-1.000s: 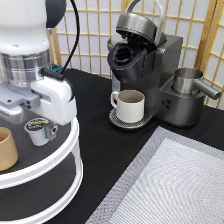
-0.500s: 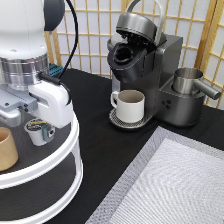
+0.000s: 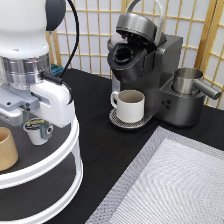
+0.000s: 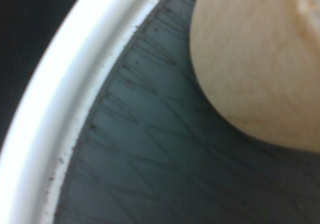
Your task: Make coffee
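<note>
Over the white tray (image 3: 70, 150) at nine o'clock, end effector (image 3: 35, 117) down around coffee pod (image 3: 37, 131); grip state impossible to tell. Could tip the pod if closing off-centre.

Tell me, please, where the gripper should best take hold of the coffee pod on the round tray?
Probably by the tapered white sides of the coffee pod, coming from straight above: it stands upright, label up, on the white-rimmed tray, and the tan cup is close on the exterior view's left.
</note>
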Robot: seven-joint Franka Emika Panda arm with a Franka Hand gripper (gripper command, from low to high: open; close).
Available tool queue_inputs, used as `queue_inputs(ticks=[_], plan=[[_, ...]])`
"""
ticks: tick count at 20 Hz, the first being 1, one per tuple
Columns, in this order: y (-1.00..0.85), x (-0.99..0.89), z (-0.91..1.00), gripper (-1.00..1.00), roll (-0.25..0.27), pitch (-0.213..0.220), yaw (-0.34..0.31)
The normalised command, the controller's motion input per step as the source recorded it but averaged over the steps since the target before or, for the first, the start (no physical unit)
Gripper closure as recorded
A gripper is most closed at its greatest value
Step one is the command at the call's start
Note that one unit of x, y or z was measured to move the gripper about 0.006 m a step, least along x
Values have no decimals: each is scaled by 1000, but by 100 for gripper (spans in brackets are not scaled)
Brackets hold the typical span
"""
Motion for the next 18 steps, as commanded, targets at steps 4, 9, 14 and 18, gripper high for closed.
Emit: queue_inputs(ticks=[4,9,14,18], plan=[[216,11,531,100,-15,-118,0],[477,249,891,100,68,-76,0],[553,365,584,100,205,-24,8],[509,444,338,100,307,0,34]])
